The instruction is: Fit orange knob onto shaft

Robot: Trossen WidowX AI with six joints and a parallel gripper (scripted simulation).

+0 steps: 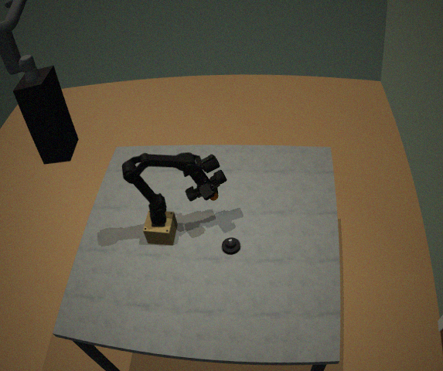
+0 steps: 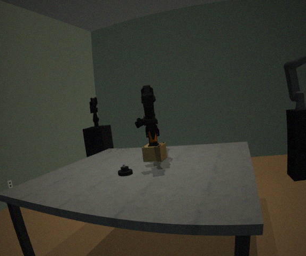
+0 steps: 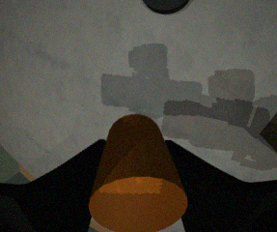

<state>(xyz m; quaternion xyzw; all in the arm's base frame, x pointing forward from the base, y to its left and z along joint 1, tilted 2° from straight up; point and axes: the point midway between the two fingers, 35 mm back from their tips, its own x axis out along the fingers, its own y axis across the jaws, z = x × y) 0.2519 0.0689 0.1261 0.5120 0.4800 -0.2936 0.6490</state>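
Note:
The orange knob is held well above the table. My gripper is shut on it, one dark finger on each side in the wrist view. The knob's near end face shows there; its underside and hole are hidden. The dark round pedestal stands on the table, apart from the knob and nearer the front in the top view. The small silver shaft stands upright at its centre. The shaft's flat side is too small to make out.
The arm's wooden base block stands left of the pedestal in the top view. The grey table carries the arm's shadows. Other arms stand on dark plinths beyond the table.

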